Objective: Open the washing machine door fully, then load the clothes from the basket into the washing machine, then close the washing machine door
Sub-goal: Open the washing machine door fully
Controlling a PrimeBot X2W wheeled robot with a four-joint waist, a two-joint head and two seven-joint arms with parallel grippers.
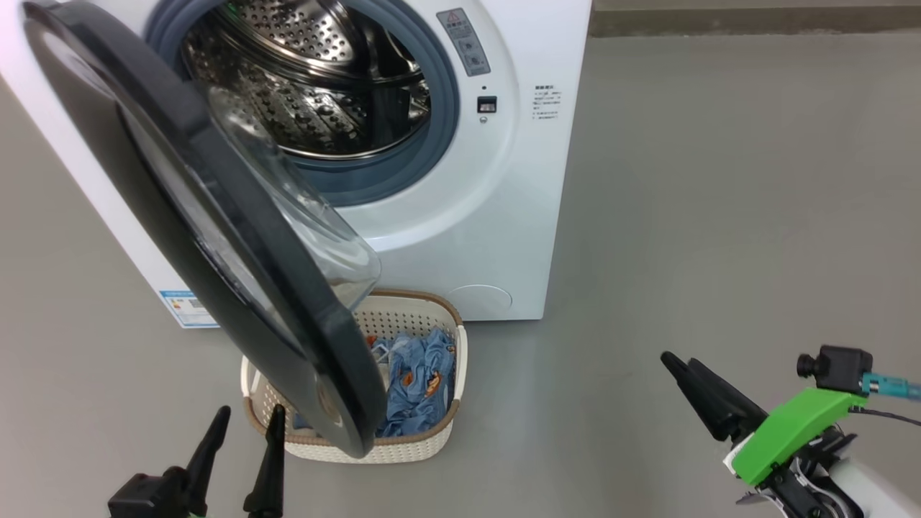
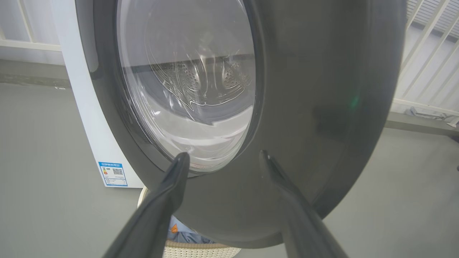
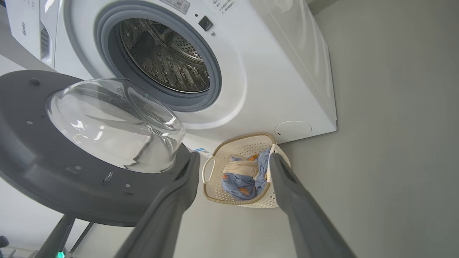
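— The washing machine door [image 1: 209, 223]?
— Open, just beyond the spread left gripper [image 1: 250, 414], overhanging the basket [image 1: 439, 442] of blue clothes [image 1: 417, 381].
— From the right gripper [image 1: 680, 363]?
— Basket well to its left.

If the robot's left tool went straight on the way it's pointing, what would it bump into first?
Most likely the washing machine door. The left tool is open and points right at the door's dark outer rim. I can't tell how far away the door is.

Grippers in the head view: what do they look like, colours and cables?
Left gripper: two long, tapered black fingers on a black base. Right gripper: the same dark fingers on a bright green housing, with a small black camera, a teal connector, a thin black cable and a white forearm.
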